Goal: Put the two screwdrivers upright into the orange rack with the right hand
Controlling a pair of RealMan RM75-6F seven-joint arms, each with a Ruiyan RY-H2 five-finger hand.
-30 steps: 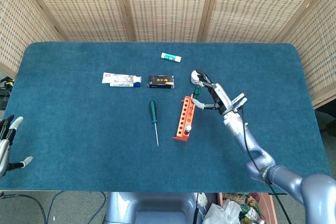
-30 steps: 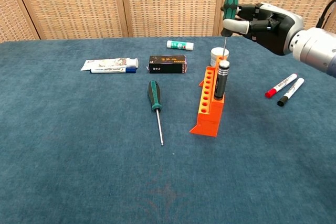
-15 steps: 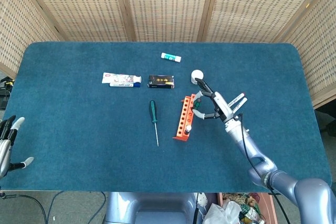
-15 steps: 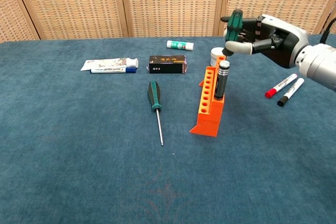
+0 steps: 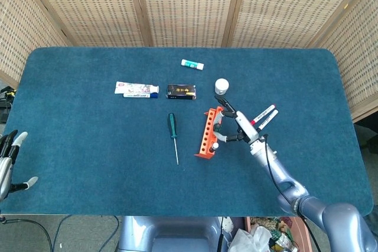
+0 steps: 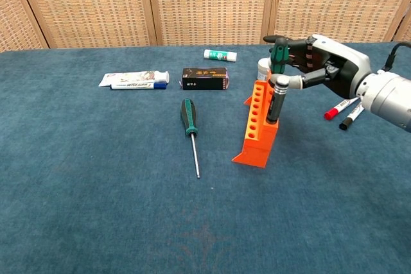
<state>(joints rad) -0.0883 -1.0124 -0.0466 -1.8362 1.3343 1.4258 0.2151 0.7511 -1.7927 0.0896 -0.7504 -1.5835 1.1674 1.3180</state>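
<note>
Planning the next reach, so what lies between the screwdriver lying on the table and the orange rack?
Only bare blue cloth lies between the loose screwdriver and the orange rack, shown in both views.

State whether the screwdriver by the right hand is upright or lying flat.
Upright: the screwdriver stands handle-up in the orange rack, right hand around it.

The rack [image 6: 257,126] stands near the middle of the table [image 6: 96,210], running near to far. A screwdriver [image 6: 279,56] stands upright in its far end, with the right hand [image 6: 318,65] around its handle. Another tool [image 6: 274,97] stands in the rack just nearer. A second screwdriver [image 6: 190,129] lies flat left of the rack. Beyond it lie a box [image 6: 205,78] and, further left, a tube [image 6: 133,80]. Two markers [image 6: 347,108] lie right of the rack. A small stick [image 6: 219,55] lies at the far side. The left hand [image 5: 9,163] is over the table's near left corner.
</note>
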